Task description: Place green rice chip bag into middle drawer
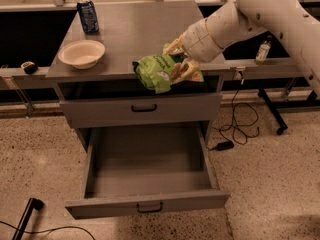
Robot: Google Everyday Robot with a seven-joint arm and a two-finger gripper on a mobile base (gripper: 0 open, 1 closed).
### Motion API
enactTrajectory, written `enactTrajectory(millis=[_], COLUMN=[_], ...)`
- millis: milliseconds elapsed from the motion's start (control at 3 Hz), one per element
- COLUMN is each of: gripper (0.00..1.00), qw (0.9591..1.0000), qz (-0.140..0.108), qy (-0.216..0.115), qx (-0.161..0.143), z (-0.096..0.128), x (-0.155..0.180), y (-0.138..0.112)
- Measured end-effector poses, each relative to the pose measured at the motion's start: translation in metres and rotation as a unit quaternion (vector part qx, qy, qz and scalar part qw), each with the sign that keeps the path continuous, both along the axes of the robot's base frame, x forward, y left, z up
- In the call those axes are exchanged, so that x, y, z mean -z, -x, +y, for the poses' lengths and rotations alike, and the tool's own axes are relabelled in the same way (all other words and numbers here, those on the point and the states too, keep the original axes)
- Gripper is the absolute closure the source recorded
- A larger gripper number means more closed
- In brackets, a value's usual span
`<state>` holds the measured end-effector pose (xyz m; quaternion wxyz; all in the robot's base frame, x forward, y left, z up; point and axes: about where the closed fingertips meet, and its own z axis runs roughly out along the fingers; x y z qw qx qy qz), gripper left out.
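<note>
The green rice chip bag [156,72] is crinkly and bright green. It hangs over the front edge of the cabinet top, held at its right end by my gripper [181,66]. The gripper's tan fingers [186,70] are shut on the bag. My white arm reaches in from the upper right. The middle drawer [145,204] is pulled fully open below, a wide shallow grey tray with a small black handle. Its inside holds nothing. The bag is above and behind the drawer's open space, higher than the closed drawer [144,109] above it.
A cream bowl [82,53] sits at the left of the cabinet top [130,29]. A blue can [88,15] stands at the back left. A small bottle [263,50] stands on the right shelf. Cables [235,129] lie on the floor to the right.
</note>
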<state>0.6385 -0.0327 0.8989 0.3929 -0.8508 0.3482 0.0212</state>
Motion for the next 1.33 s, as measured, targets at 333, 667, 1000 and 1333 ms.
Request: enactTrajectory(millis=[333, 667, 1000, 1333], gripper=[1.00, 1.00, 1.00, 1.00], qw=[1.0000, 0.9993, 0.9912, 0.9867], qz=[0.000, 0.027, 0.082, 0.109], qy=[0.000, 0.018, 0.080, 0.101], qx=[0.000, 0.021, 0.067, 0.066], z=[0.000, -0.004, -0.019, -0.019], x=[0.000, 0.044, 0.132, 0.164], y=[0.000, 0.006, 0.017, 0.034])
